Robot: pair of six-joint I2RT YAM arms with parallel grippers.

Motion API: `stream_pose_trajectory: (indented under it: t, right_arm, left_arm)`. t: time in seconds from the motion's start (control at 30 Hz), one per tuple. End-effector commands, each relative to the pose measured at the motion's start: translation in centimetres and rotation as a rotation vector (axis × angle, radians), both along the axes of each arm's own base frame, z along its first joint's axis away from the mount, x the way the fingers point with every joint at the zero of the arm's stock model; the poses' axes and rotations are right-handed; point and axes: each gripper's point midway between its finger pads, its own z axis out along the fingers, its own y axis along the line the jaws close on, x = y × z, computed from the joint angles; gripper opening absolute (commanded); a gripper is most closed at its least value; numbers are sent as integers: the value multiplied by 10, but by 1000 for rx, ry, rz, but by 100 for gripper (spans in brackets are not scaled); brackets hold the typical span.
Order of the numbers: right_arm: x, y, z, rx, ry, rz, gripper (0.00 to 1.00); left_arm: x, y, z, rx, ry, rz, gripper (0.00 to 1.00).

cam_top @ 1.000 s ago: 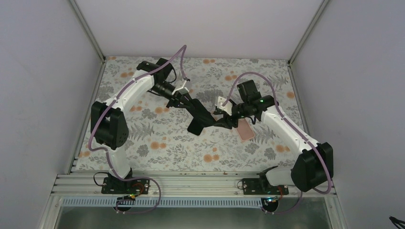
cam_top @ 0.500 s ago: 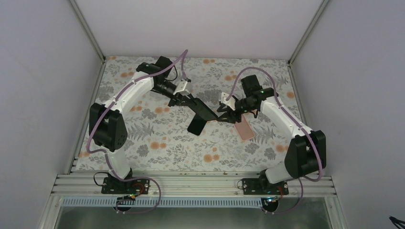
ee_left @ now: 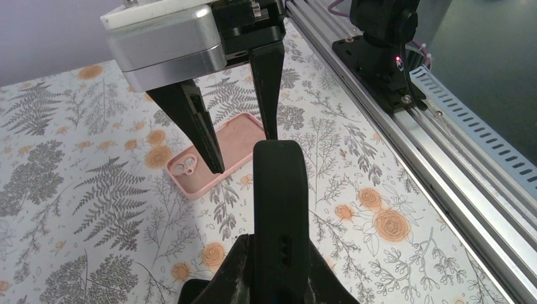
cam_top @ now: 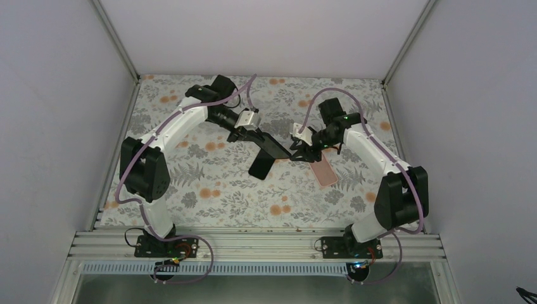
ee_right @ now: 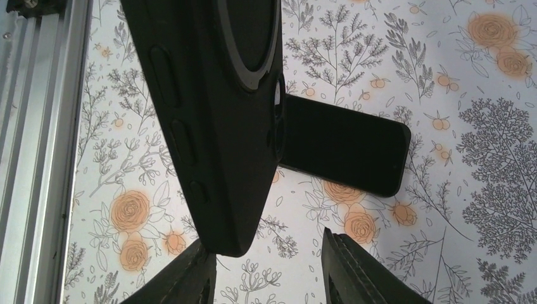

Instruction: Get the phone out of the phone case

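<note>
While left end effector [cam_top: 261, 136] is clenched on one end of the black case [ee_left: 280, 183], the case sticks out from it above the floral worktop [cam_top: 221, 196], lifted clear of the surface. Left wrist view: case seen edge-on, side button bumps facing the camera, clamped between both fingers at frame bottom. Right wrist view: back of the case shows a round ring and raised button covers. Cannot tell if a phone sits inside the case.

Under the black case, on the near-left side in top view, a black slab [ee_right: 345, 147] lies flat on the worktop. It is phone-shaped with rounded corners and partly hidden behind the case in the right wrist view.

Right of the black case, the right end effector [ee_left: 244, 153] is partly open, fingers closing, holding nothing. It points at the free end of the case. Case tip sits just at the gap between the fingers; one fingertip is very close to the tip, contact unclear.

Further right of the black case, just past the right end effector, a pink case [cam_top: 324, 171] lies flat on the worktop, camera cut-outs visible, apart from the black case.
</note>
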Motion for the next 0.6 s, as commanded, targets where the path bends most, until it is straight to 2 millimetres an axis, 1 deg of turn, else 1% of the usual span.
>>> stream_pose_trajectory:
  t: [0.0, 0.33, 0.47, 0.57]
  right_arm:
    - [83, -19, 34, -32, -329, -113, 43]
    - [103, -26, 38, -80, -393, -144, 42]
    - [113, -25, 47, -64, -421, -171, 41]
    - [120, -23, 52, -49, -446, -188, 40]
  left_arm:
    - [-76, -9, 27, -49, 299, -122, 2]
    - [-84, -14, 18, -18, 316, -141, 2]
    - [-88, -16, 15, -11, 332, -151, 2]
    - [-89, -17, 17, -20, 338, -155, 2]
